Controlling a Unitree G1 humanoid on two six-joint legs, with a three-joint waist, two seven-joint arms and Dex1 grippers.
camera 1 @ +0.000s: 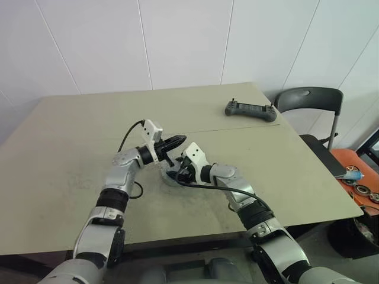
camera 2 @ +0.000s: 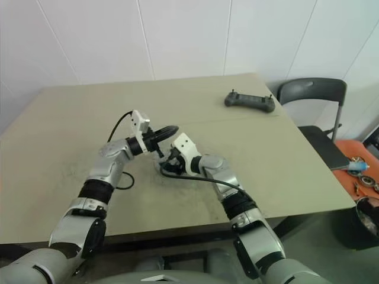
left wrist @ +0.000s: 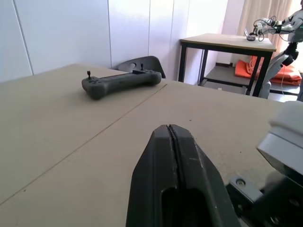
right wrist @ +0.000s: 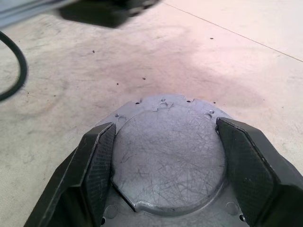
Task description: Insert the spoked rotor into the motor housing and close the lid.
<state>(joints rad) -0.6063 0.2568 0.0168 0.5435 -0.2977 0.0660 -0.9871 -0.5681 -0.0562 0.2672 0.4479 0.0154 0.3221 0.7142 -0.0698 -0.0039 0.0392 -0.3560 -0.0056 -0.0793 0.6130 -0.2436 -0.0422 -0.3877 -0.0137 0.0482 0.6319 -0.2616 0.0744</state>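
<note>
The right gripper (right wrist: 165, 161) straddles the scratched grey lid (right wrist: 168, 156) on the table (camera 1: 71, 136), fingers wide against its rim, so an off-centre squeeze could skid or tilt it, while the left gripper (left wrist: 173, 137), clamped shut and empty, hovers just beside.

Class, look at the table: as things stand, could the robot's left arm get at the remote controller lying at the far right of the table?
Probably yes. The remote controller lies alone, with bare table between it and the left gripper, whose jaws are shut and would need opening. It is far, so reach is uncertain.
</note>
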